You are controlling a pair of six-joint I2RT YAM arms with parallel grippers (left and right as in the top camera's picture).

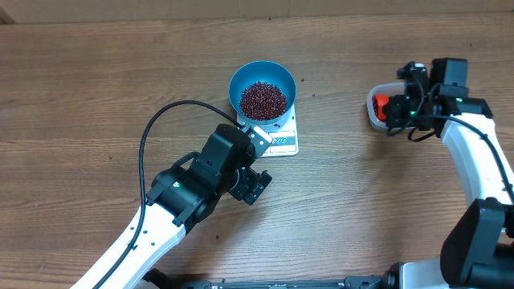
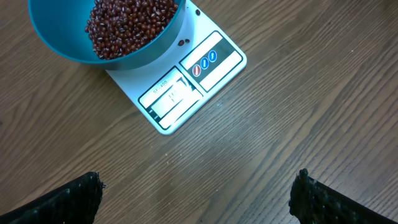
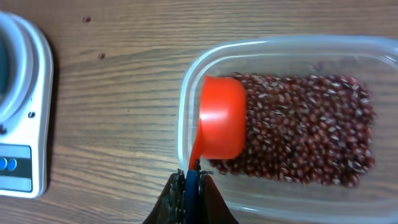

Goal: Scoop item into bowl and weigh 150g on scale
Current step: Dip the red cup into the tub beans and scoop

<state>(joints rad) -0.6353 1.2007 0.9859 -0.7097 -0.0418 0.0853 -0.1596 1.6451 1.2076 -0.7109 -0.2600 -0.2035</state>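
Left gripper (image 2: 196, 190) wide open mid-desk, near flat white scale (image 2: 205, 74) bearing deep blue bowl (image 2: 144, 53) of maroon beans (image 2: 127, 25); right gripper (image 3: 189, 178) clamped on orange plastic scoop (image 3: 221, 124) in clear tub (image 3: 186, 106).

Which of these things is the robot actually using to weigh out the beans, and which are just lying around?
In use:
- blue bowl
- red-brown beans in it
- white scale beneath it
- clear plastic tub of more beans
- orange scoop, held in the shut right hand

Lying about:
- a couple of stray beans on the scale
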